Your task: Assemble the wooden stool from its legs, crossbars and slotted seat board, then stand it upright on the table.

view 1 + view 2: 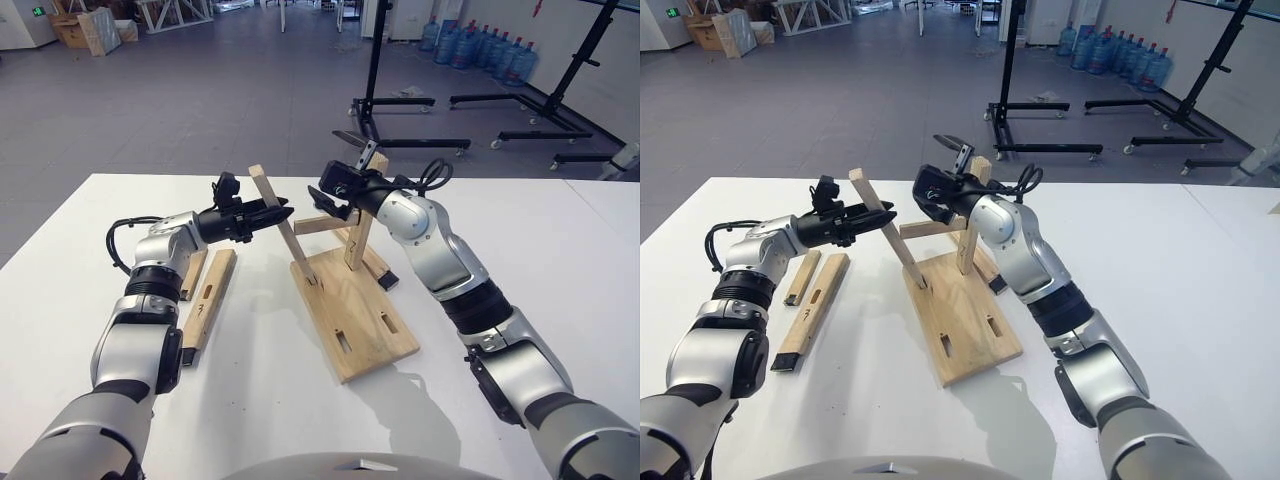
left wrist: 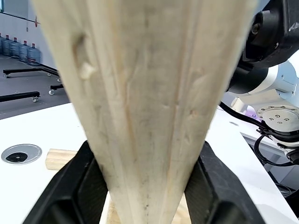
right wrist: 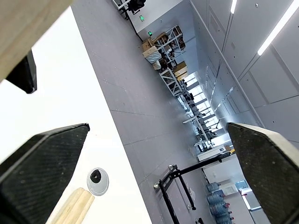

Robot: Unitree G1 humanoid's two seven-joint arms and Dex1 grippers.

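Stool assembly part-built on white tabletop (image 1: 560, 250), left claw engaged.
Found seat board (image 1: 365, 320) lying flat near tabletop centre, slots facing up. Noted tilted leg (image 1: 298, 252) with foot set into board near its far left corner, leaning away to the left; left claw (image 1: 280, 212) closed on that leg about mid-length, wood pressed between both fingers. Noted second leg (image 1: 357, 240) standing near-upright at far end of board, with crossbar (image 1: 318, 224) running between the two legs. Found right claw (image 1: 345, 175) open wide near top of upright leg, gripping nothing. Recorded third leg (image 1: 383, 272) with black foot cap lying at board's far right edge. Recorded one loose slotted leg and a shorter crossbar flat on tabletop left of board, side by side, near left arm.
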